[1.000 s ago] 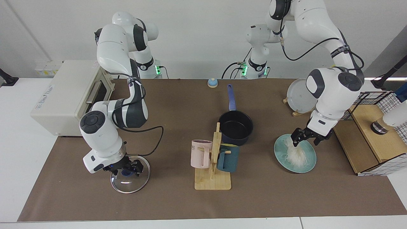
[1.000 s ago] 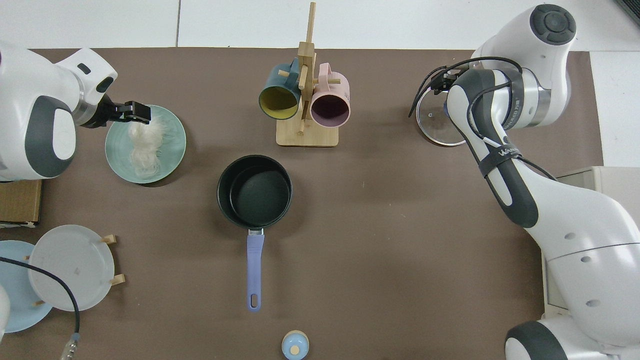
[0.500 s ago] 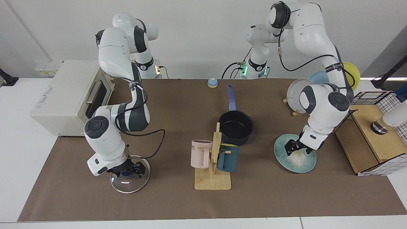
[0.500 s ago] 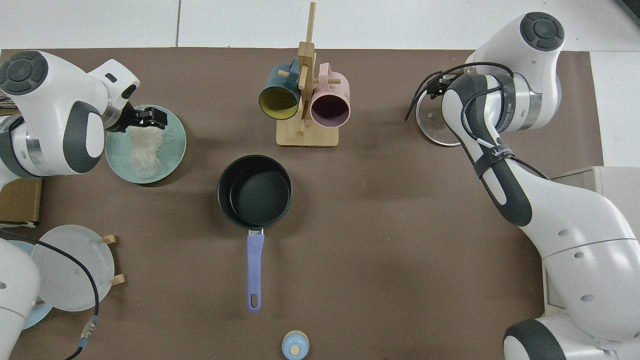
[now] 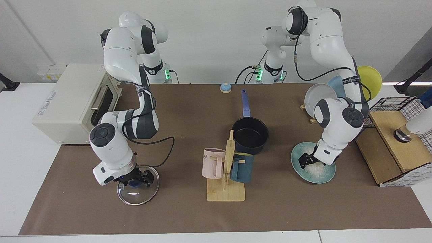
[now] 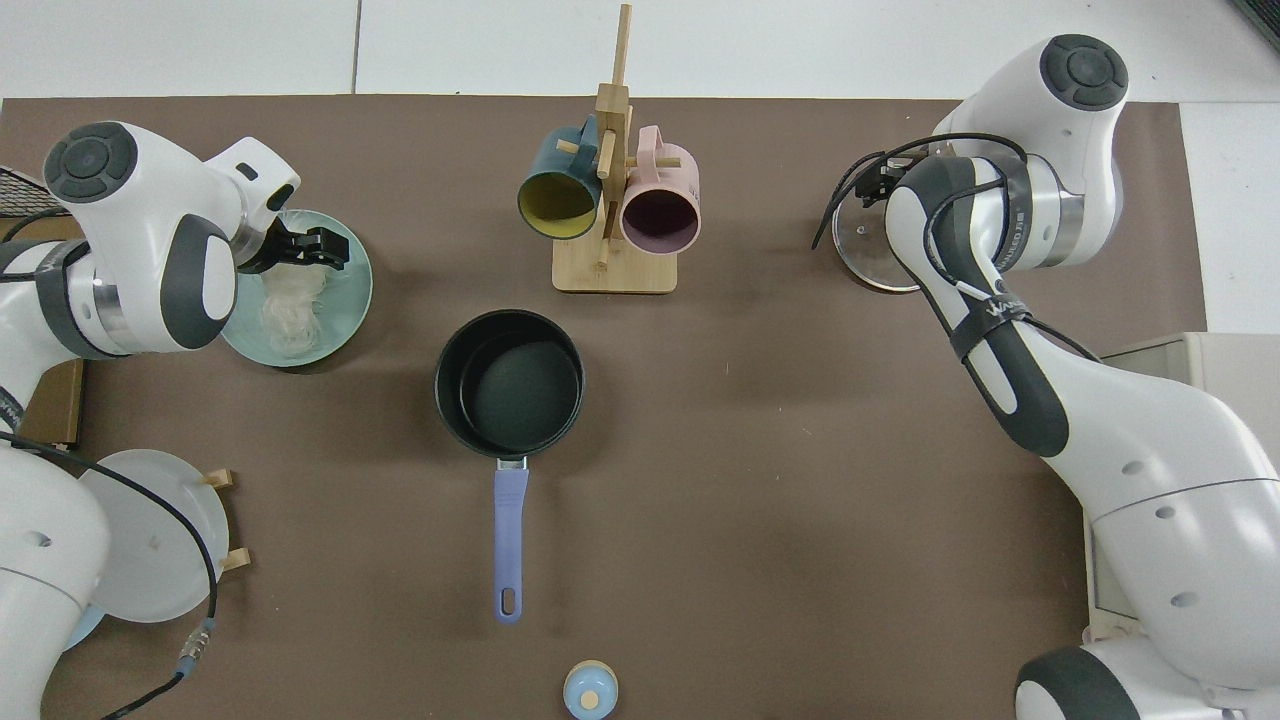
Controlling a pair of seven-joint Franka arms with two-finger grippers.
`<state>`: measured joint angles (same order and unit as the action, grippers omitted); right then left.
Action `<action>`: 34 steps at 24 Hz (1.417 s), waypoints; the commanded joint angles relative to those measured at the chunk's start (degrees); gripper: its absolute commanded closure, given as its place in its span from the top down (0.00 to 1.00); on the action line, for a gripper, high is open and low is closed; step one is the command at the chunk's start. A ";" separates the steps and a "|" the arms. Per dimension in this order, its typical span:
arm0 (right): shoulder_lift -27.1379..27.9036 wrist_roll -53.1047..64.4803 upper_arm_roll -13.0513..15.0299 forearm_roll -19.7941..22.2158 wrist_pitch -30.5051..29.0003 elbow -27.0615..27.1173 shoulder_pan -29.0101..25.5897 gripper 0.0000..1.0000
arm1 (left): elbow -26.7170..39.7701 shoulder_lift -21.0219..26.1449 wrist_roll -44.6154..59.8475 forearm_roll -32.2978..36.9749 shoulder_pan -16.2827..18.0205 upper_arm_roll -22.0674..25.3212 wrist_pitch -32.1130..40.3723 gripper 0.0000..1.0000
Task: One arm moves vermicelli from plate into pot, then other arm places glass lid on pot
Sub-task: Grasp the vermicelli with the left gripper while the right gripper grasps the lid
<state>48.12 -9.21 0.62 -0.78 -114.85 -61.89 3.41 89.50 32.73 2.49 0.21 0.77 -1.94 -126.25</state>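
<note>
The right arm's own forearm hid most of the glass lid from above, and the right hand sat low over the lid's blue knob; whether its fingers had closed on it could not be told. The left arm bent steeply down, its left hand low in the vermicelli on the plate, though whether its fingers were pinching strands was hard to make out. The pot stood empty, well away toward the bench's middle.
</note>
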 commanded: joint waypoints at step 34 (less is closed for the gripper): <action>-16.47 4.38 -0.27 -1.33 9.99 -7.44 -1.56 0.00 | -3.45 -5.12 0.06 1.55 -0.68 0.70 12.78 0.00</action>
<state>39.97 -4.05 0.57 -0.99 -109.74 -64.25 2.64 87.19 31.25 2.39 0.51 0.64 -1.77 -118.76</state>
